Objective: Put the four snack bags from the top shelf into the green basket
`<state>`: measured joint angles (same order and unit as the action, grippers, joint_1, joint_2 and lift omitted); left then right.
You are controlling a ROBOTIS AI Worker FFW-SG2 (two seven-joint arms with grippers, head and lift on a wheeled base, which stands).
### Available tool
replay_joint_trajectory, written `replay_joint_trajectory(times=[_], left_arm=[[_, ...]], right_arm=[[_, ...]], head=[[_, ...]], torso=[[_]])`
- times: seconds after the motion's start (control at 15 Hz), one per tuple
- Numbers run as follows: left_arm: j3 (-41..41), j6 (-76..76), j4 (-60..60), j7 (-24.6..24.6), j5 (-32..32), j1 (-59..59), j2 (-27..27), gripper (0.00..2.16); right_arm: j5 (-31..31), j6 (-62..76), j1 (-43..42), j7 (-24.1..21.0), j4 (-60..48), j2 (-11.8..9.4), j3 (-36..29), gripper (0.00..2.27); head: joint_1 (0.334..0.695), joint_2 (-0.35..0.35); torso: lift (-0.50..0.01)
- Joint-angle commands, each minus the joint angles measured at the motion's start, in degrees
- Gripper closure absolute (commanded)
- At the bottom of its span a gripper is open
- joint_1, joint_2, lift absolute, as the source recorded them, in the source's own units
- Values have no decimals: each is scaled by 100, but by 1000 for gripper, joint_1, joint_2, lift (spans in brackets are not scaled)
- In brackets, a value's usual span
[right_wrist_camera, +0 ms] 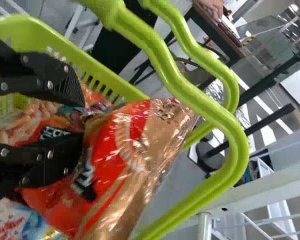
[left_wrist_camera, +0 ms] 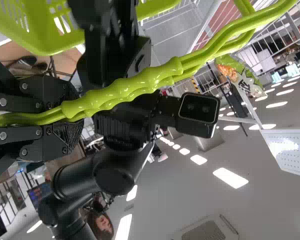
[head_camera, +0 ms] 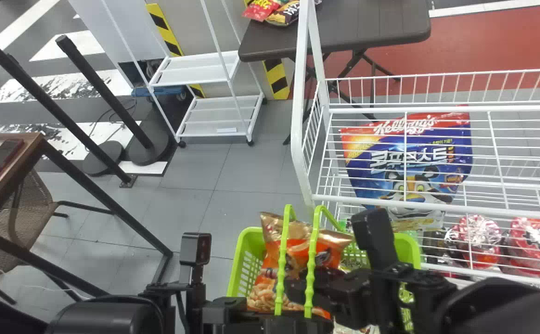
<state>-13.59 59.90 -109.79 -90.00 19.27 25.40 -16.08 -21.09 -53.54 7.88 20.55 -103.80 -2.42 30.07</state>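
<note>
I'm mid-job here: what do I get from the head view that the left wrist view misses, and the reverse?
Only head view: the orange snack bag standing in the basket, the phone on the wooden table, and the red tubs on the rack.

Only left wrist view: the ceiling lights, the ceiling vent and the left pincer closed around the handles in close-up.

Both: the basket with its handles, and the right arm.
</note>
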Motion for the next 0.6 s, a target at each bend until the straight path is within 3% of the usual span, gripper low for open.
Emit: replay_joint_trajectory(times=[0.0, 0.13, 0.33, 0.4, 0.53], left_arm=[[23, 0, 11, -57, -11, -17, 0, 2145], [23, 0, 28, -57, -11, -44, -9, 2145], [32, 0, 46, -57, -11, -53, -18, 2145], [67, 0, 37, -57, -2, -61, -18, 2145], [85, 0, 28, -57, -2, -61, -9, 2145]], right_arm=[[-317, -1129, 530, 168, -1142, -207, -687, 53], [-352, -2007, 1049, 318, -2258, -374, -1574, 56], [-185, -1920, 1339, 230, -3006, -382, -3086, 60], [-1, -1761, 1172, 124, -2953, -365, -3429, 60], [702, -1480, 600, -7, -2531, -321, -3675, 60]], head=[[695, 350], [695, 350], [695, 350], [695, 302], [695, 132]], torso=[[0], [0], [0], [0], [0]])
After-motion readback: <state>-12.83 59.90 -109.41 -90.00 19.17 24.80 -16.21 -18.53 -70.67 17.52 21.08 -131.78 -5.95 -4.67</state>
